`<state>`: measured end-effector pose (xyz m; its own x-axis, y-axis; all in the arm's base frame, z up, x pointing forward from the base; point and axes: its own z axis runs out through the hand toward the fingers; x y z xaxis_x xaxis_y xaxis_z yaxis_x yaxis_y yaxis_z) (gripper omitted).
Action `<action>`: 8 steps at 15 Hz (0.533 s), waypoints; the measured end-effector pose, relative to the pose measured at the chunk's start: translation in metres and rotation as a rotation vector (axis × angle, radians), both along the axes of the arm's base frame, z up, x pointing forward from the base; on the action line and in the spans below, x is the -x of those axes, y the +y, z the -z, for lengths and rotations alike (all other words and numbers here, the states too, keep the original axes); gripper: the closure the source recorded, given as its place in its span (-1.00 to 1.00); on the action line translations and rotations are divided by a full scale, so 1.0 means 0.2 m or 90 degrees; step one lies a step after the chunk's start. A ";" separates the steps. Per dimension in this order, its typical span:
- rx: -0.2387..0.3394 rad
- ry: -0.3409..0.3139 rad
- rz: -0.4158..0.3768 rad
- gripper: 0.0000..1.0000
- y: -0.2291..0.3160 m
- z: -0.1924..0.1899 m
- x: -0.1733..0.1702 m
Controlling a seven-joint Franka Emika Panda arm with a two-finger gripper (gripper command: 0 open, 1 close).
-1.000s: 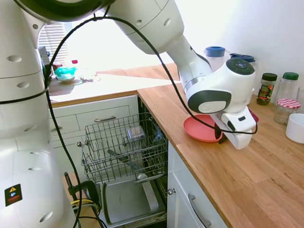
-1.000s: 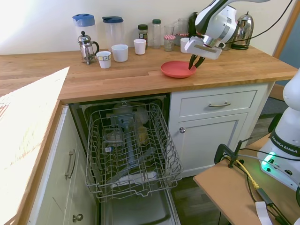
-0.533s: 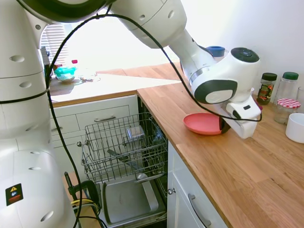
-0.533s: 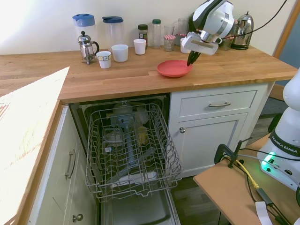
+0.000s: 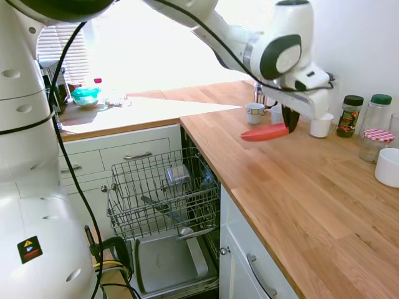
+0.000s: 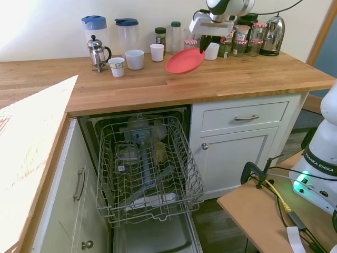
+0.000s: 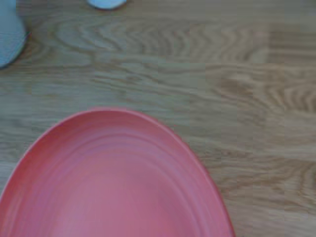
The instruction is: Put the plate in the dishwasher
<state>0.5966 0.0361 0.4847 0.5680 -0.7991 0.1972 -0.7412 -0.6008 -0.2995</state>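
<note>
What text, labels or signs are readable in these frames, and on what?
"FRANKA EMIKA": on the white robot base at the right edge of the second exterior view.
Yellow warning-triangle sticker on the arm's body in the first exterior view: symbol only, small print under it too small to read.
Jar labels on the counter: too small to read.
The plate shows no print in the wrist view.

A wooden worktop (image 6: 158, 84) carries white mugs (image 6: 135, 59), a cafetière (image 6: 97, 52), jugs (image 6: 127, 34), jars (image 6: 240, 47) and a kettle (image 6: 273, 35).
</note>
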 end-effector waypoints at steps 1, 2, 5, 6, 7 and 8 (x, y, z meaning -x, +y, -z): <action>0.033 -0.001 -0.018 1.00 0.12 -0.09 0.00; 0.074 -0.001 -0.040 1.00 0.25 -0.15 0.01; 0.193 -0.005 -0.121 1.00 0.88 -0.20 0.16; 0.231 -0.005 -0.150 1.00 1.12 -0.15 0.26; 0.268 -0.007 -0.184 1.00 1.34 -0.08 0.37; 0.304 -0.008 -0.218 1.00 1.56 0.00 0.50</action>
<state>0.4967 0.3477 0.4847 0.7730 -0.3914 0.4992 -0.4794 -0.8758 0.0556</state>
